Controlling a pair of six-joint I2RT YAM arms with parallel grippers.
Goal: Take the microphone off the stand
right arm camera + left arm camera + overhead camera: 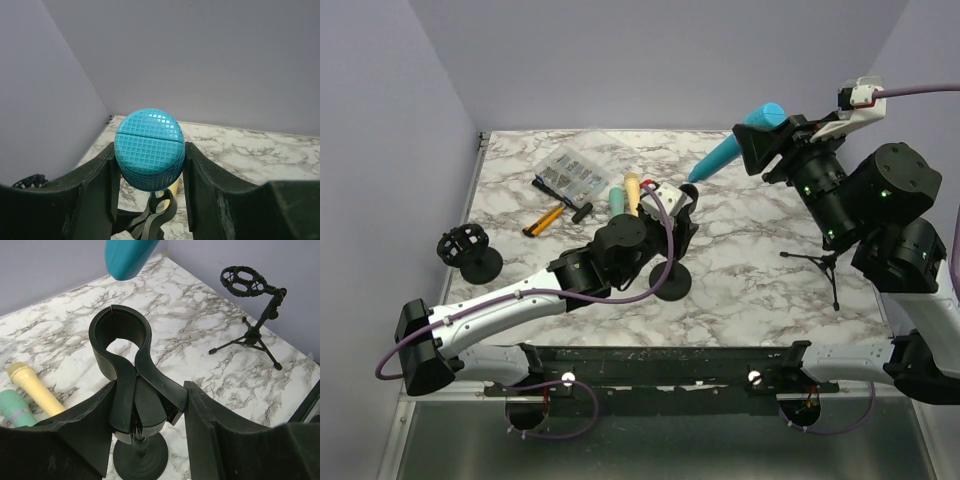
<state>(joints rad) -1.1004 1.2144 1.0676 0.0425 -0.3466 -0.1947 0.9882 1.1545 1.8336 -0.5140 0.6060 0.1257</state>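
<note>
My right gripper (760,142) is shut on the head of the blue microphone (730,150) and holds it tilted in the air, clear of the stand. In the right wrist view the mic's round blue grille (149,149) sits between my fingers (95,185). My left gripper (678,213) is shut on the clip of the black microphone stand (670,283). In the left wrist view the clip's ring (120,330) is empty, and the jaws press on the clip's body. The mic's tail (127,257) hangs above the ring.
A yellow mic (632,190) and a green mic (617,198) lie behind the stand. A bag of parts (570,172) and an orange tool (545,220) lie at back left. A shock-mount stand (468,250) is at left, and a tripod (825,265) at right.
</note>
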